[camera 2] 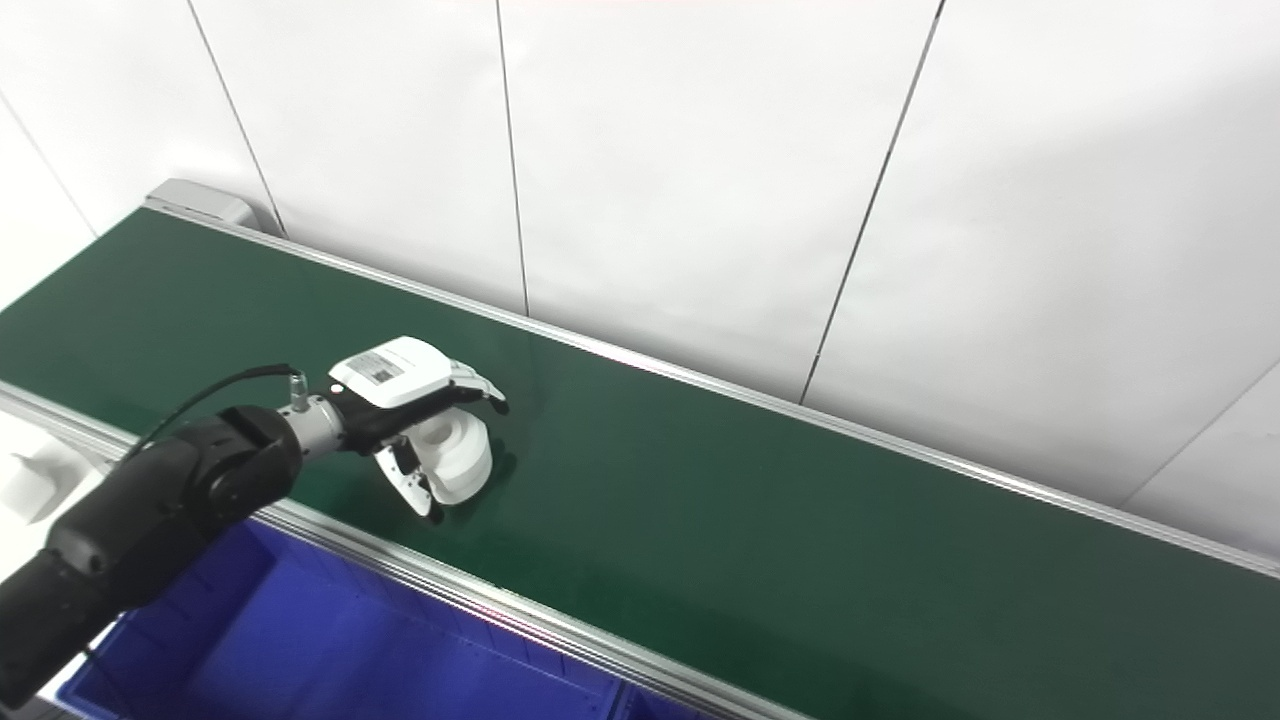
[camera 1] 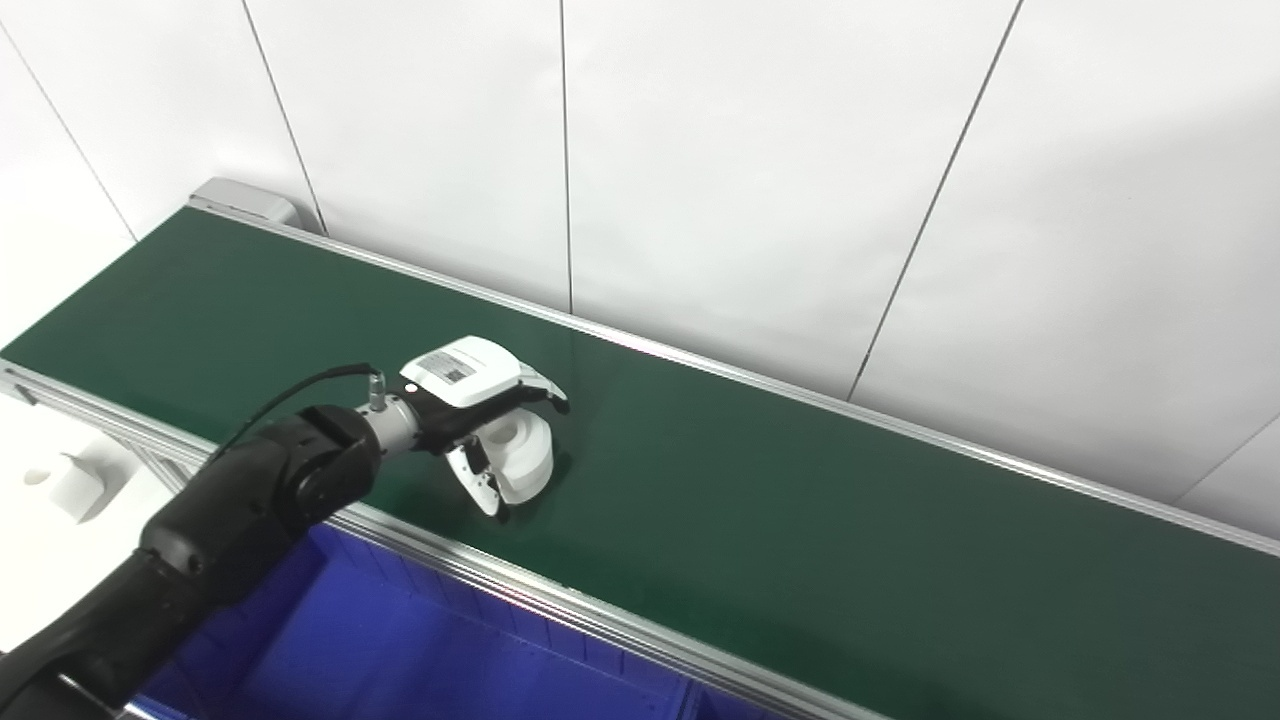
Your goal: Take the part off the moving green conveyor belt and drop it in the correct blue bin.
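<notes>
A white, round, spool-like part sits on the green conveyor belt near its front rail. My left hand, white-backed on a black arm, reaches over the rail from the lower left. Its fingers curl over the far side of the part and the thumb presses its near side, so the hand is closed around it. The part's underside seems to touch the belt. The right hand is out of sight.
A blue bin lies just below the belt's aluminium front rail, under my left arm. A small white object stands off the belt at the far left. White wall panels run behind the belt.
</notes>
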